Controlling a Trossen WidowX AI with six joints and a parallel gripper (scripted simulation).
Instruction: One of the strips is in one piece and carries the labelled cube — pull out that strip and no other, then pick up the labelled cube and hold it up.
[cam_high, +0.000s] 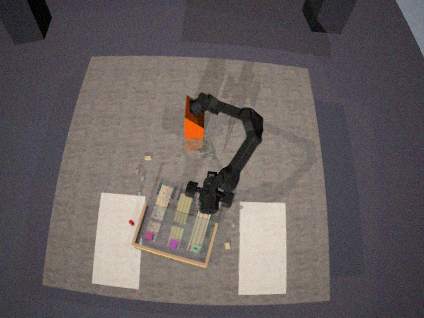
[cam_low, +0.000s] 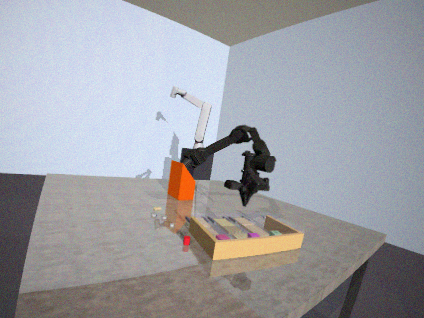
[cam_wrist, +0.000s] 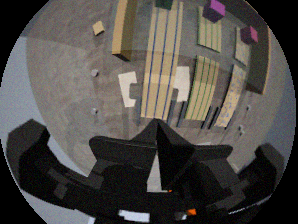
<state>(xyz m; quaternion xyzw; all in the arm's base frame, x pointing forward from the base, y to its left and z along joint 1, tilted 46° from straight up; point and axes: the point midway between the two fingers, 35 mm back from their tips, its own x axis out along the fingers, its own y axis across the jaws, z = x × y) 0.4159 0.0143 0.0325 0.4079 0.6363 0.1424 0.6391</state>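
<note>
- While hanging over the desk, could come down off line from a small error in aim, and catch a neighbouring strip.
- Looking into the tray: walled in pale wood, with the near side open, so possible to jam against a side wall if pulling askew.
- Closed at the jaws, with nothing between; above the near end of the tray. Might slide over the wood without dragging if pressing too lightly, or tip the cube if pulling too fast.
- To be pulled: the blue-lined strip, pale, long, seemingly unbroken, lying along one side.
- To be left: the green-lined strip, split by a gap — easy to mistake up close.
- To be lifted afterwards: the green cube, small, dull green, at the far end of the blue-lined strip — label too blurred to read.
</note>
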